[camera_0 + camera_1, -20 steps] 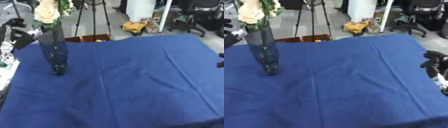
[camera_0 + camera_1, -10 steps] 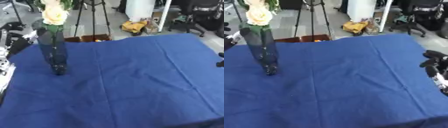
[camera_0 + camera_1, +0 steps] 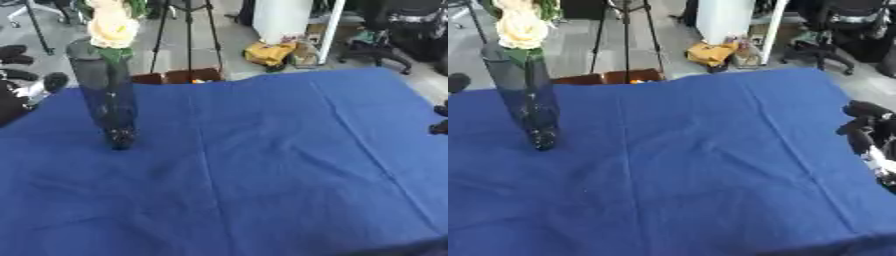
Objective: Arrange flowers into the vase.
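The vase [image 3: 528, 100] is a tall dark glass one, standing upright on the far left part of the counter [image 3: 693, 170], which has a blue cloth over it. There's a cream flower [image 3: 521, 30] in its mouth with some green leaves around it, so at least one bloom is already in.

The right robot hand [image 3: 866, 135] shows at the right edge of the counter, dark fingers curled inward, holding nothing that I can see, well apart from the vase.

The left robot hand [image 3: 22, 95] is just a dark and silver bit at the far left edge, near the vase but not touching it, and I can't tell how open it is.

Beyond the counter there's a tripod [image 3: 623, 30] on the floor.
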Tool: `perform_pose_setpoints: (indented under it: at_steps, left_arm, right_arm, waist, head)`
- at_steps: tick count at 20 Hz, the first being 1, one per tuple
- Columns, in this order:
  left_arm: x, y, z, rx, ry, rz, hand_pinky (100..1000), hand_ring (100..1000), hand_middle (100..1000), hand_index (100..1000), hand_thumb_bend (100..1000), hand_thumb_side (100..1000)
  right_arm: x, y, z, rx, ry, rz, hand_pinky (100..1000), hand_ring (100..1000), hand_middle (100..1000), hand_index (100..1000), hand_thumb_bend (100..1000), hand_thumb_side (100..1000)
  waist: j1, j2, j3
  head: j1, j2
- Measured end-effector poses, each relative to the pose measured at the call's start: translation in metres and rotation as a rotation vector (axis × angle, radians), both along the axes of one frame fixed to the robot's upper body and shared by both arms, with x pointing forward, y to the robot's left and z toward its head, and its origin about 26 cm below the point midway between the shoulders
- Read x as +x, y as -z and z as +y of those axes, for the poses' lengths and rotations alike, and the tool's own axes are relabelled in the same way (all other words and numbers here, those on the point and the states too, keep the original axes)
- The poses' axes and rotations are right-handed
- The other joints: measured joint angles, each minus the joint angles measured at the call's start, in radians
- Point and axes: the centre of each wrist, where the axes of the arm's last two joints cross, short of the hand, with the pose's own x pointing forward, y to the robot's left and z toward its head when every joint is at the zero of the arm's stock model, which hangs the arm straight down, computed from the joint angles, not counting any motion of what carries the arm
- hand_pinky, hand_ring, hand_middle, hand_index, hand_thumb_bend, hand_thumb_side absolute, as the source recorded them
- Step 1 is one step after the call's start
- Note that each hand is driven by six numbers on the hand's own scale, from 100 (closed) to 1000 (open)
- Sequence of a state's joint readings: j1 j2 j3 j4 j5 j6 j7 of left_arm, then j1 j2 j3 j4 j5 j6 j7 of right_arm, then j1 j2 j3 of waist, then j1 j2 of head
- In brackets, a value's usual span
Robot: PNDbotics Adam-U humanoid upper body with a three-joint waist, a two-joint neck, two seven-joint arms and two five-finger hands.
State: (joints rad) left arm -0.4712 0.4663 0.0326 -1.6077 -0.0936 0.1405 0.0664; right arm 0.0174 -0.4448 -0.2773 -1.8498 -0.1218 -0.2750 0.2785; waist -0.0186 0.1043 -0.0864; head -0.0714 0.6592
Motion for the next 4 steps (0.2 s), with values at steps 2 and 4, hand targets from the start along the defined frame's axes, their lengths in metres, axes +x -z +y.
perform_pose_setpoints:
  at_steps: [2, 4]
  left_arm:
    - [-0.0049, -0.0002, 0.0026, -0.007, 0.006, -0.018, 529, 663, 711, 846, 973, 577]
    - [-0.0088, -0.0010, 0.0042, -0.011, 0.006, -0.035, 527, 662, 709, 843, 944, 582]
  right_arm:
    - [0.0000, 0.0000, 0.0000, 0.000, 0.000, 0.000, 839, 952, 578, 909, 318, 598]
    - [-0.0001, 0.0001, 0.0000, 0.000, 0.000, 0.000, 839, 952, 577, 909, 318, 598]
  waist:
    - [0.000, 0.000, 0.002]
    - [0.000, 0.000, 0.004]
  head:
    - [-0.001, 0.000]
    - [-0.001, 0.000]
